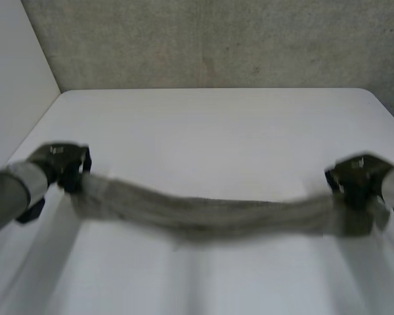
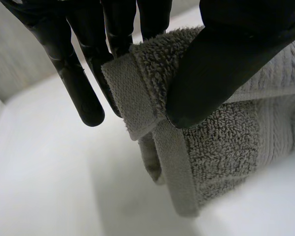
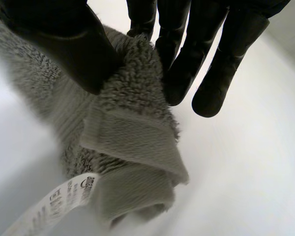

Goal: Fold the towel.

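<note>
The thumb of my left hand (image 2: 226, 64) hides the bit of towel (image 2: 221, 142) it pinches. On my right hand (image 3: 54, 44), one fingertip is tucked behind the towel. The tag (image 3: 54, 201) past that thumb is cut off, and its small words are too tiny to read.

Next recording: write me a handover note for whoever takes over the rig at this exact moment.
Hands: the left robot hand is shut on one end of the towel, with the thumb pinching it against the fingers. The right robot hand is shut on the other end, near the white label.
Towel: gathered into a band, strung between the hands over the white table, sagging in the middle.
Done: both ends gripped.
Left: no neat fold visible yet; probably lay it flat and fold.
</note>
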`<action>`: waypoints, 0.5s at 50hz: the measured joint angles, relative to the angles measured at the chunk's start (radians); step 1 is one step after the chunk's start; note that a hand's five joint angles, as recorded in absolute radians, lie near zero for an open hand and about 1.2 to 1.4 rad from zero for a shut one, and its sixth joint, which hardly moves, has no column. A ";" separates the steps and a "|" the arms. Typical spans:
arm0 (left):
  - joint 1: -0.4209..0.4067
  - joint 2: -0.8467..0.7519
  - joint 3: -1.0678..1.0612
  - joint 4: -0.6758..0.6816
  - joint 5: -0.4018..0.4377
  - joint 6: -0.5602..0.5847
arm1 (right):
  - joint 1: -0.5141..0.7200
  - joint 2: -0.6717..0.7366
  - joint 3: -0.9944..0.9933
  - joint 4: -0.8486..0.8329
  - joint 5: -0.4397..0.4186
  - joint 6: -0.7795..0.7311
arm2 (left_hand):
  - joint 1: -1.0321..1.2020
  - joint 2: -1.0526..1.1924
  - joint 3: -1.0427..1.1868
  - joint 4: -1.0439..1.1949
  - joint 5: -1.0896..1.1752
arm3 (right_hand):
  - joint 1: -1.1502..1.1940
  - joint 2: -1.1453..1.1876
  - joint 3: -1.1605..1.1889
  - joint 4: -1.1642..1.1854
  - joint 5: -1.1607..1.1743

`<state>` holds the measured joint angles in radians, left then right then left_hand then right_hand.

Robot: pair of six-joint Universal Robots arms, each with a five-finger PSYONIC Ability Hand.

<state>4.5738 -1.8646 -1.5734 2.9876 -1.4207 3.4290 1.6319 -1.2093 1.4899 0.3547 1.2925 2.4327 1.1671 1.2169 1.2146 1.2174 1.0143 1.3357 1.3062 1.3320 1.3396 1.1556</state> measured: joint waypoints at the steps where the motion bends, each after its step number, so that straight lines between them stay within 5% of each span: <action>1: -0.007 -0.032 0.076 0.006 -0.001 -0.010 | 0.015 0.024 -0.065 -0.027 0.006 0.035 | 0.000 0.000 0.000 0.000 0.000 | 0.001 0.000 0.000 0.000 0.000; 8: -0.046 -0.116 0.514 0.109 -0.056 -0.180 | 0.067 0.067 -0.433 -0.257 0.081 0.293 | 0.000 0.000 0.000 0.000 0.000 | 0.001 0.000 0.000 0.004 0.000; 13: -0.057 -0.112 0.701 0.197 -0.118 -0.336 | 0.074 0.015 -0.524 -0.390 0.118 0.428 | 0.000 0.000 0.001 0.000 0.000 | 0.001 0.000 0.000 0.004 0.000; 25: -0.049 -0.055 0.468 0.181 -0.132 -0.397 | 0.101 -0.072 -0.284 -0.329 0.072 0.444 | 0.012 0.000 0.001 0.000 0.000 | 0.005 0.011 0.009 0.004 0.000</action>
<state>4.5253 -1.9200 -1.1052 3.1688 -1.5530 3.0315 1.7334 -1.2817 1.2058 0.0260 1.3643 2.8764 1.1793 1.2169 1.2152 1.2176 1.0144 1.3403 1.3169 1.3408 1.3440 1.1556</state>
